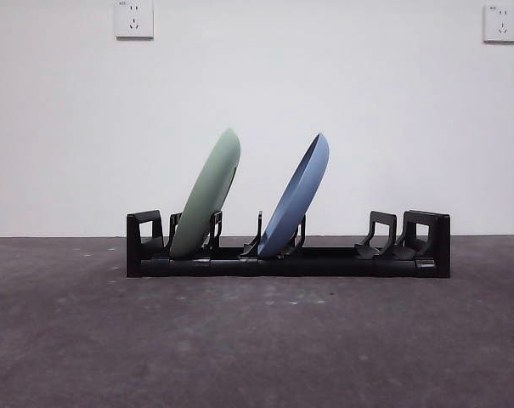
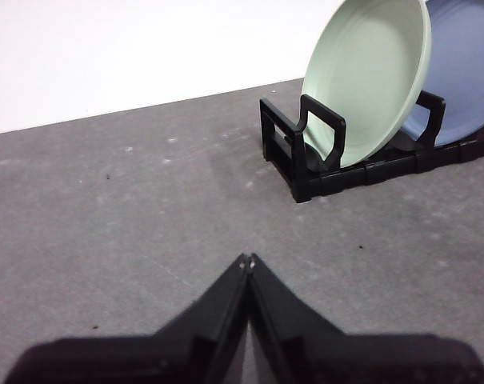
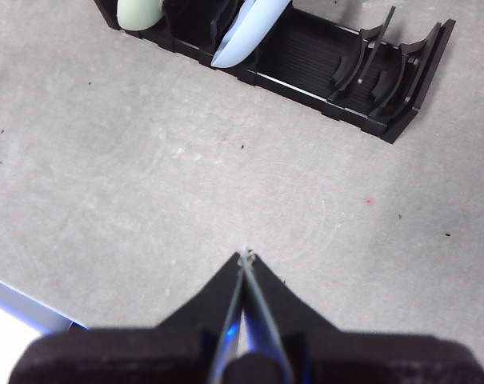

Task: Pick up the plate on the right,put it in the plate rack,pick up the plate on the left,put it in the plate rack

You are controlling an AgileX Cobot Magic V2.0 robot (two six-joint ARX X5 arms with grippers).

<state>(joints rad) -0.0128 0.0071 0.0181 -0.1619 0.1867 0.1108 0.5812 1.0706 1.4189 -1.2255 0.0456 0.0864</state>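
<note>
Partly hidden: blue plate (image 2: 466, 72) behind green plate (image 2: 370, 80).

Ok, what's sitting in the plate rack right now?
The plate rack holds two tilted plates: a green plate near one end and a blue plate around the middle. Their bottom edges show between the rack's prongs.

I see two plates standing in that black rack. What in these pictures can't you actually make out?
- Blue plate: in the left wrist view the green plate covers part of it and the picture's edge cuts it off.
- Green plate in the right wrist view: only its bottom shows; the edge crops the rest.
- Plate rack: in the front view, the plates hide part of it.
- Wall sockets: their markings are too small to read.
</note>
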